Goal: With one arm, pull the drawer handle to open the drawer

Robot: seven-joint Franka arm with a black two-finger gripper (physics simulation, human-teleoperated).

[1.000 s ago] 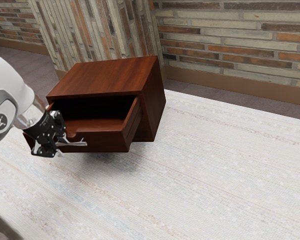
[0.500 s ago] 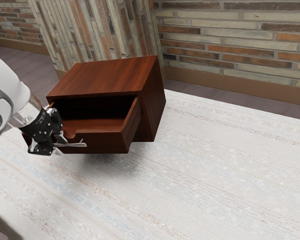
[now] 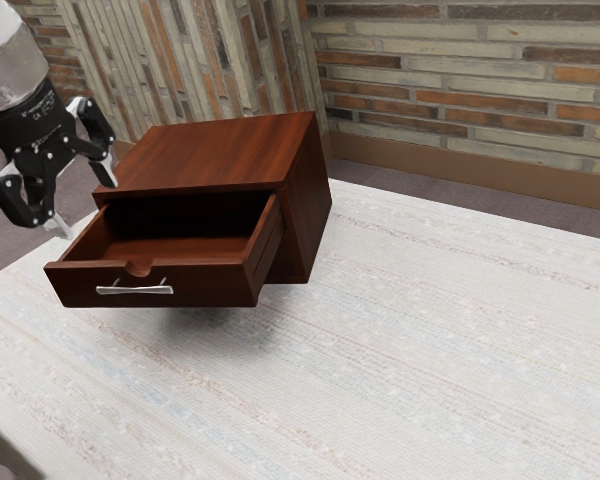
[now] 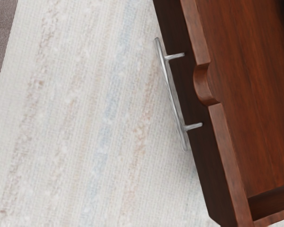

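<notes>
The drawer stands pulled out over the bench. The pincer hangs released, well clear of the handle.

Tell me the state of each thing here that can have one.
Drawer: open, pulled well out of the cabinet, nothing visible inside.
Handle: free, nothing gripping it.
Tool: open, holding nothing, raised beside the cabinet, clear of the handle.
Cabinet: upright on the table.
</notes>
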